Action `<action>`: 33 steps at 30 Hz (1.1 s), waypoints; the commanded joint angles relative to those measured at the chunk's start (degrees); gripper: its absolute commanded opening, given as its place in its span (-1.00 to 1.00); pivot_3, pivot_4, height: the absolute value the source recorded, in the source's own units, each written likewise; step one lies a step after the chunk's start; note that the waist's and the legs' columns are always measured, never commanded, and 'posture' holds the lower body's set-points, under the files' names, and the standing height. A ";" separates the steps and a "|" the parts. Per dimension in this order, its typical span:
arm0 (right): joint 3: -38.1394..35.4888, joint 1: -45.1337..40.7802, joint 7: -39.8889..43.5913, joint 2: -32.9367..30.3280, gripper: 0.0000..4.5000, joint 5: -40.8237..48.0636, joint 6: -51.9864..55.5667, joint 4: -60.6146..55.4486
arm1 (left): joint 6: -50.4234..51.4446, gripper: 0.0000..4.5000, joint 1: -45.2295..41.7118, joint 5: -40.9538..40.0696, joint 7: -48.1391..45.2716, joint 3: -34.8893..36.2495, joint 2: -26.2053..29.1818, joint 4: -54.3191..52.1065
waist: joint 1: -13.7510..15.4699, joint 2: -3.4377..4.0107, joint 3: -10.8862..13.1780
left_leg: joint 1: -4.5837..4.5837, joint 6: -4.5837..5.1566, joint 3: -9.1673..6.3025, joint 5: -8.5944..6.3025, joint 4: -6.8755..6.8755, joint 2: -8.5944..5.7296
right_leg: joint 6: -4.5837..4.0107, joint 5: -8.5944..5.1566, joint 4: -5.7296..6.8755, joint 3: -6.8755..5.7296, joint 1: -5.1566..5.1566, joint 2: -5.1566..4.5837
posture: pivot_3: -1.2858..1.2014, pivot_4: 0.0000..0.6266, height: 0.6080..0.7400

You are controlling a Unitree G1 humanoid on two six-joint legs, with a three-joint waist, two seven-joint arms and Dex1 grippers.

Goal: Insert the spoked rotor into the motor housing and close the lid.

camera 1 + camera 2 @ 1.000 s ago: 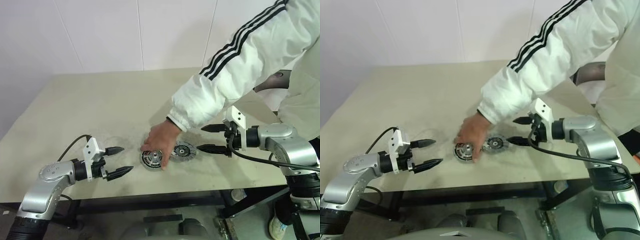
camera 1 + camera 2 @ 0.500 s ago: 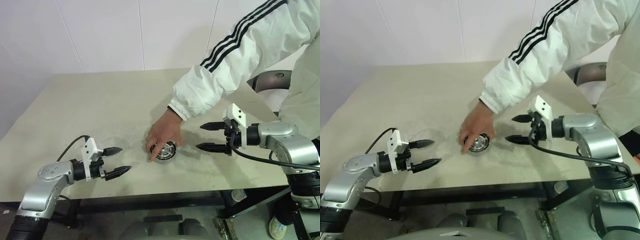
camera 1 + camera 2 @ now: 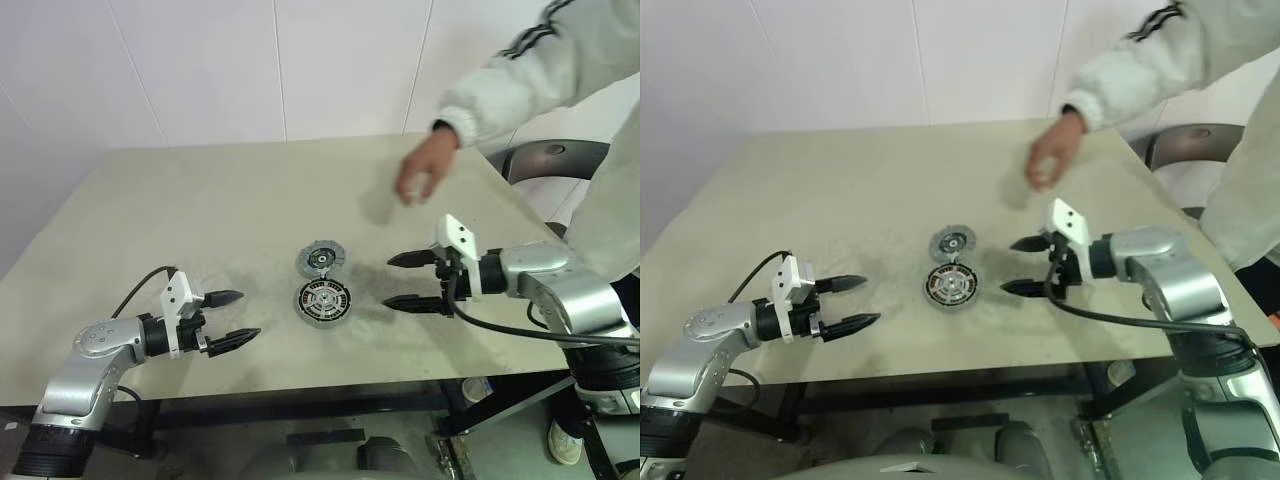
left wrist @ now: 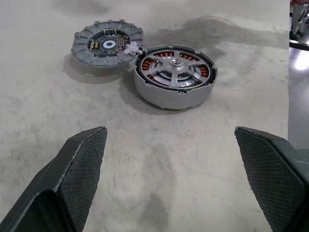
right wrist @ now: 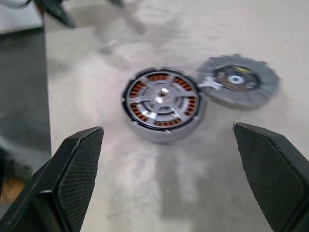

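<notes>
The beige table (image 3: 200,200) is carrying the motor housing (image 3: 325,300) near its front middle, the spoked rotor (image 4: 175,70) sitting inside it. The lid (image 3: 320,259) is lying flat, touching the housing's far edge. The right gripper (image 3: 412,280) is hovering just right of the housing, the left gripper (image 3: 233,318) well left; both are gaping wide, holding nothing.

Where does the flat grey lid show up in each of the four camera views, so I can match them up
Left eye view: the lid lies mid-table, just behind the motor housing.
Right eye view: the lid lies mid-table, again just behind the housing.
Left wrist view: the lid lies beyond the open fingers, beside the housing.
Right wrist view: the lid lies beside the housing.
Shared landmark: the housing with copper windings, touching the lid's edge.
</notes>
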 commanded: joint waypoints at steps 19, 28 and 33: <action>27.48 -22.88 14.01 8.22 1.00 -29.50 -47.92 24.13 | -0.12 1.00 -0.13 -0.78 0.99 1.38 0.12 -3.00 | 0.05 -0.05 -0.02 | -0.02 0.00 0.07 0.00 -0.04 0.01 | 0.00 0.03 0.05 -0.02 -0.15 0.01 | 0.03 -1.00 1.00; 27.33 -24.85 16.68 12.31 1.00 -33.29 -56.88 30.81 | -0.08 1.00 0.89 -0.93 1.86 1.37 -0.15 -4.22 | -0.01 -0.05 -0.02 | -0.01 -0.02 0.08 0.00 -0.04 0.01 | -0.02 0.04 0.11 0.00 -0.18 0.03 | 0.03 -1.00 1.00; 28.01 -25.64 15.56 14.39 0.92 -36.54 -60.16 35.58 | -0.08 1.00 0.93 -0.90 2.02 1.28 -0.17 -4.35 | -0.02 -0.05 -0.02 | 0.01 -0.02 0.07 0.01 -0.04 0.01 | -0.03 0.04 0.12 0.00 -0.18 0.05 | 0.03 -1.00 1.00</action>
